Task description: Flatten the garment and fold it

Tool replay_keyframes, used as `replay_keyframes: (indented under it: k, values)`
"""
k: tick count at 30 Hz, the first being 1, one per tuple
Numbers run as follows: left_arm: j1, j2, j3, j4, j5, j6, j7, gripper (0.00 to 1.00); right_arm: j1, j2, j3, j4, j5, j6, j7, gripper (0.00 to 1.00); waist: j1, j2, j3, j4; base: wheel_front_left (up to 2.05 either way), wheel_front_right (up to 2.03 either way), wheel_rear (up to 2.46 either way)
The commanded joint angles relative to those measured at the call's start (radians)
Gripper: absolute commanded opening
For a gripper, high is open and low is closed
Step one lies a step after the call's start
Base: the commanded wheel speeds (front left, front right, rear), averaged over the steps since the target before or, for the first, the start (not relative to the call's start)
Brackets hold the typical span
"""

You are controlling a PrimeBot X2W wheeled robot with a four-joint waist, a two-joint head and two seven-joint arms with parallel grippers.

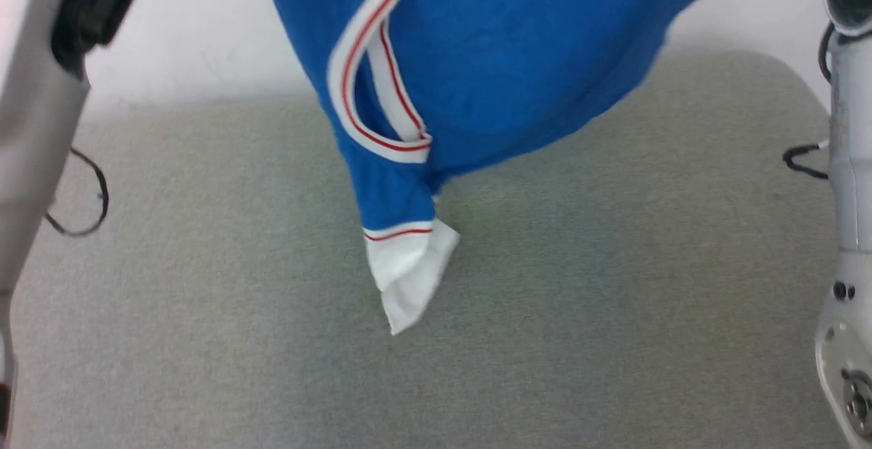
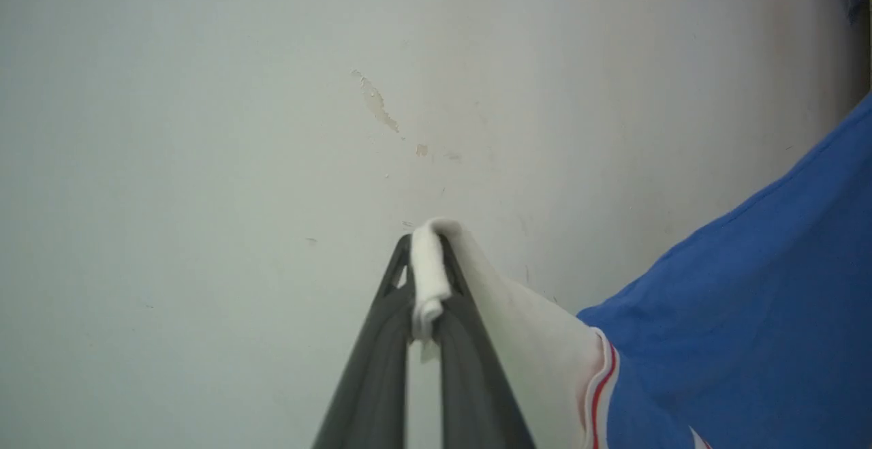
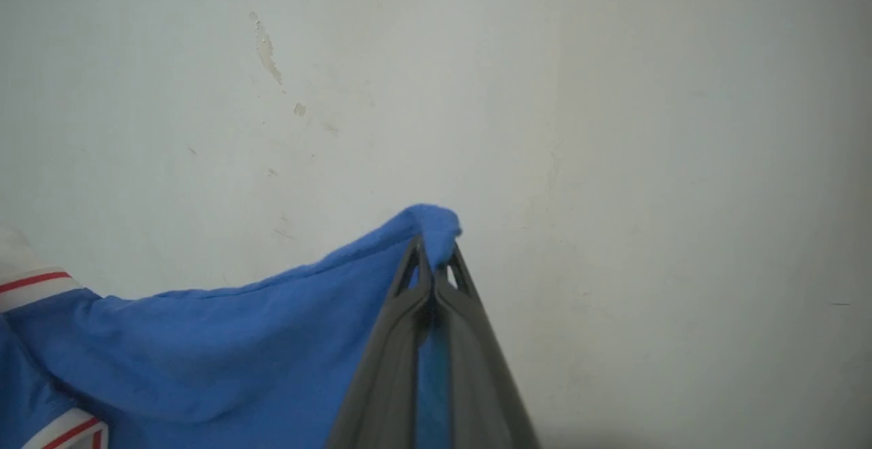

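- The royal-blue jersey T-shirt with white sleeves and red-and-white striped trim (image 1: 518, 60) hung in the air, stretched between the two arms above the middle of the grey, felt-like tabletop (image 1: 613, 313).
- The left gripper (image 2: 426, 258), two long dark fingers, had its jaws clamped on a rolled white edge of the shirt's sleeve; the white cloth ran from the fingertips to a red stripe and then into the blue body.
- The right gripper (image 3: 432, 258) had its jaws pressed together on a bunched blue edge of the shirt, a small fold of cloth poking out over the tips.
- From that pinch the blue edge sagged away to the left, toward the striped trim.
- In the head view the red-and-white collar band (image 1: 361, 74) gaped as a long loop on the left part of the hanging cloth.
- Below it the other white sleeve (image 1: 409, 272) dangled as the lowest point; whether its tip touched the tabletop could not be told.
- The pale left forearm (image 1: 34, 129) stood at the left edge with a thin black cable loop (image 1: 88, 197) beside it, and the pale right forearm (image 1: 848, 197) at the right edge.
- A pale, stained wall (image 2: 204, 129) lay at the far side, beyond both grippers.
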Motion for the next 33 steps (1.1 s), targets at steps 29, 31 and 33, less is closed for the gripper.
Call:
replay_keyframes:
  k: [29,31,33]
  values:
    - [-0.652,-0.110,-0.032,0.166,0.240,0.076,-0.144,0.00,-0.477,0.069,-0.089,0.226,-0.111,-0.001,-0.127,0.00,0.0002,0.0000,0.494,-0.079,0.00,0.00,0.00]
    - [-0.677,-0.121,-0.032,0.172,0.245,0.071,-0.179,0.00,-0.504,0.058,-0.085,0.233,-0.133,-0.001,-0.154,0.00,0.0002,0.0000,0.540,-0.067,0.00,0.00,0.00]
    - [-0.684,-0.132,-0.030,0.176,0.236,0.059,-0.209,0.00,-0.519,0.043,-0.074,0.235,-0.143,-0.001,-0.185,0.00,0.0002,0.0000,0.587,-0.055,0.00,0.00,0.00]
